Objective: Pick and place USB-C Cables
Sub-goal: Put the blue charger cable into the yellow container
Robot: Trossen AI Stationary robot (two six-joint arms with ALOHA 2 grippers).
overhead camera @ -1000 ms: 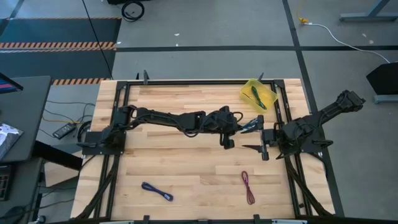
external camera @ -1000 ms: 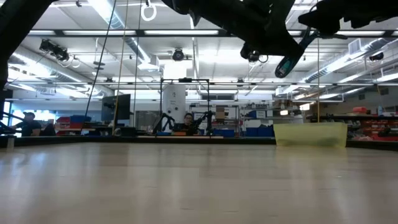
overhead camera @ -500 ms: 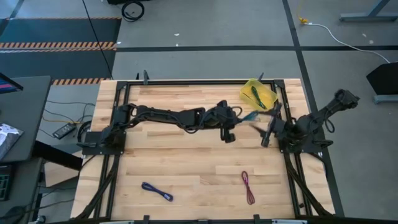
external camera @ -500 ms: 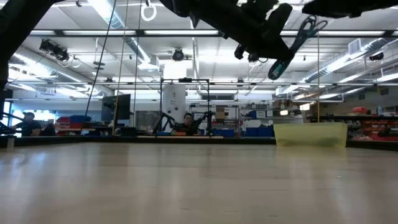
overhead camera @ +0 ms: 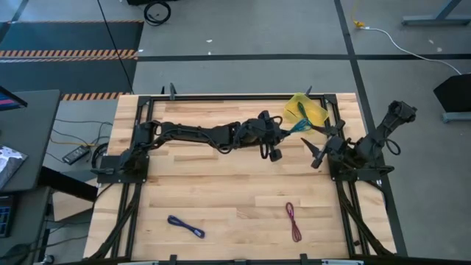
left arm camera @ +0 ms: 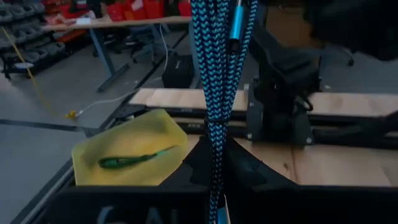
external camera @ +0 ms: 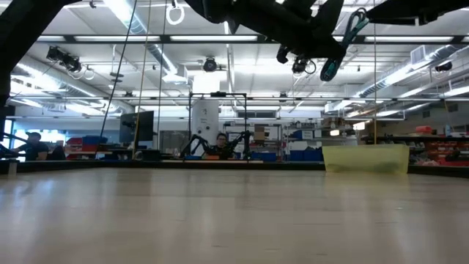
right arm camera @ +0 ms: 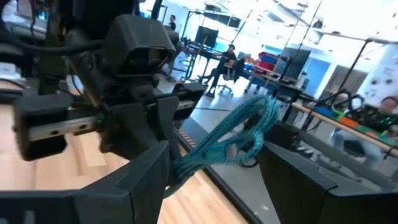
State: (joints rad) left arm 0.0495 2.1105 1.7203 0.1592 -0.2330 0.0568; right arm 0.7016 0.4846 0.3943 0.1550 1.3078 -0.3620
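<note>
Pale wood table (overhead camera: 221,191) on grey workshop floor; yellow bin (overhead camera: 315,105) at its far right corner holds the green cable (overhead camera: 305,115), maroon cable (overhead camera: 294,221) and dark blue-purple cable (overhead camera: 185,226) lie well away near the front edge. Left gripper (overhead camera: 288,132) pinches the teal cable (overhead camera: 298,129) just beside the bin, closer than a second ago. Right gripper (overhead camera: 318,144), fingers spread, has swung up toward the bin.

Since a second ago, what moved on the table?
The left gripper carried the teal cable toward the yellow bin, its jaws shut on it throughout. The right gripper swung up toward the bin. The green cable, maroon cable and dark blue cable stayed put.
</note>
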